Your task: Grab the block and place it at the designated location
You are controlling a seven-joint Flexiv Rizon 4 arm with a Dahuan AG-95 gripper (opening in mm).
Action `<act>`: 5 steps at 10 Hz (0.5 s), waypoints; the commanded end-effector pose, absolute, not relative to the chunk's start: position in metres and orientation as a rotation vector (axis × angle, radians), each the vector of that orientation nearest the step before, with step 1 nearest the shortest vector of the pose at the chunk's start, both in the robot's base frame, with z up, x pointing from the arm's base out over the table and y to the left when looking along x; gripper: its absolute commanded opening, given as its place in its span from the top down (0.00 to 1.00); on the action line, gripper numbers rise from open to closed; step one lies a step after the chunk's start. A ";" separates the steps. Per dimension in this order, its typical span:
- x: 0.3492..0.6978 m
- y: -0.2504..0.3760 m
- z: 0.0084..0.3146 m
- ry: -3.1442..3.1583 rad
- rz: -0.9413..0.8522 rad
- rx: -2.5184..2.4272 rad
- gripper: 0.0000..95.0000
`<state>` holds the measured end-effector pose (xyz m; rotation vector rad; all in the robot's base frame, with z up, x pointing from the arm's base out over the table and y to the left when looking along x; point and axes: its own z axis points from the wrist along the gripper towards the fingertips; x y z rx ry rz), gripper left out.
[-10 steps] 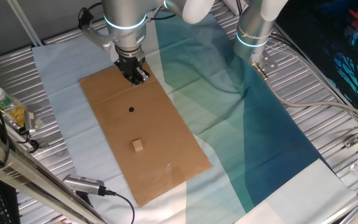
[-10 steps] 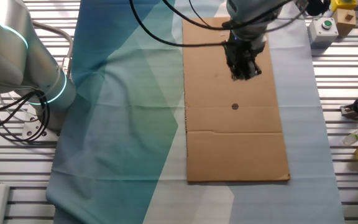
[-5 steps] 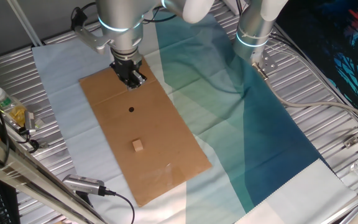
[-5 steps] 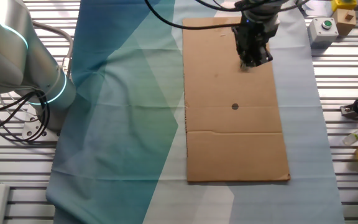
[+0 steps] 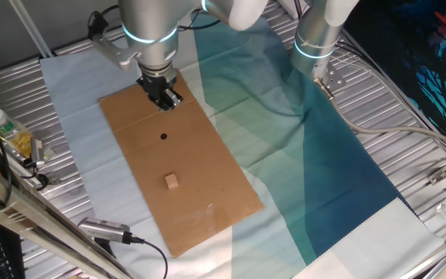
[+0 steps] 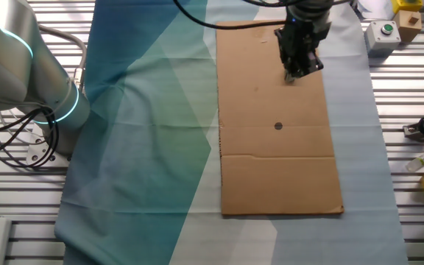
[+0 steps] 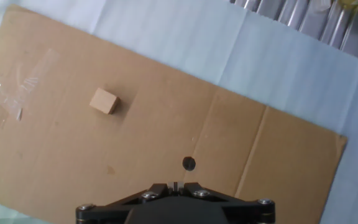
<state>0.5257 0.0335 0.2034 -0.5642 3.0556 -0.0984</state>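
The block (image 5: 171, 180) is a small light-tan cube lying alone on the brown cardboard sheet (image 5: 207, 178), towards its near end. It also shows in the hand view (image 7: 104, 101). The designated location, a tiny black dot (image 5: 163, 137), lies mid-sheet, and shows in the other fixed view (image 6: 278, 126) and the hand view (image 7: 189, 163). My gripper (image 5: 166, 99) hangs over the far part of the sheet, beyond the dot and well away from the block. Its fingers (image 7: 174, 186) are pressed together with nothing between them. The gripper (image 6: 300, 68) stands clear of the dot in the other fixed view.
The cardboard lies on a pale and teal cloth (image 5: 300, 139) over a slatted metal table. A second arm's base (image 5: 316, 39) stands at the back. Bottles and tools (image 5: 14, 136) lie at the left edge. A button box (image 6: 383, 31) sits by the sheet.
The gripper has shifted a little towards the near side of the sheet since one second ago, then held still. The block and dot have not moved.
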 end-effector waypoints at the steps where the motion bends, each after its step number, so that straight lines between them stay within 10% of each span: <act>1: 0.523 0.032 0.205 3.064 -0.083 -0.503 1.00; 5: 0.524 0.033 0.208 3.087 -0.074 -0.454 1.00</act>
